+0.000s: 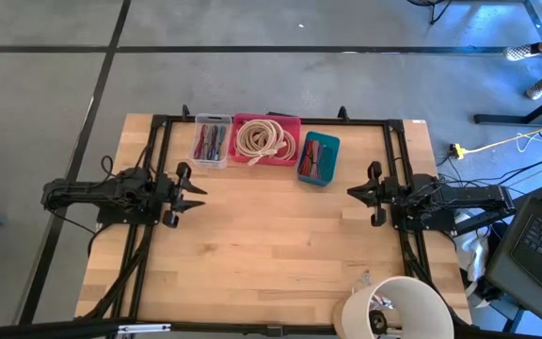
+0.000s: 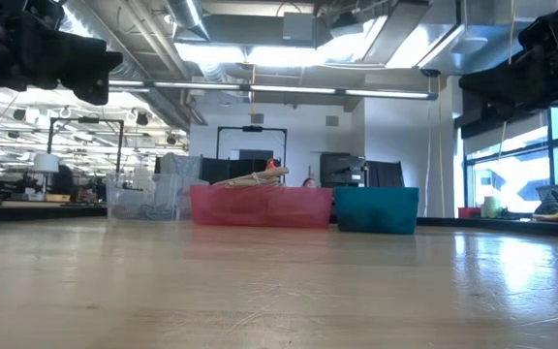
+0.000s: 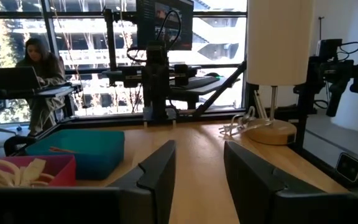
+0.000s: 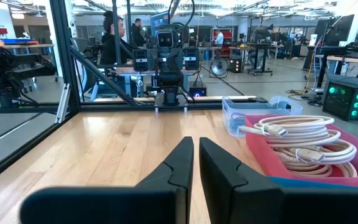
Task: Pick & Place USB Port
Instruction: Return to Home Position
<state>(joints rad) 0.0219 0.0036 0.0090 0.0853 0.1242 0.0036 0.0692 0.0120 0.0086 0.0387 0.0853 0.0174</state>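
Lying in the pink bin [image 1: 290, 120], the cable [image 1: 262, 139] coils sideways; left tool [image 1: 199, 195] apart, right tool [image 1: 352, 193] together.

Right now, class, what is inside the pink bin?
A coiled light-coloured cable fills most of the pink bin, with a plug end showing on top. The coil covers the bin's floor, so anything beneath it cannot be seen.

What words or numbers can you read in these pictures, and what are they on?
No word or number can be read anywhere.
The screen behind the table, left wrist view: it is lit, but too blurred to read.
The box with green lights, right wrist view: too small to read anything on it.
The transparent bin, pink bin and blue bin: no label shows.
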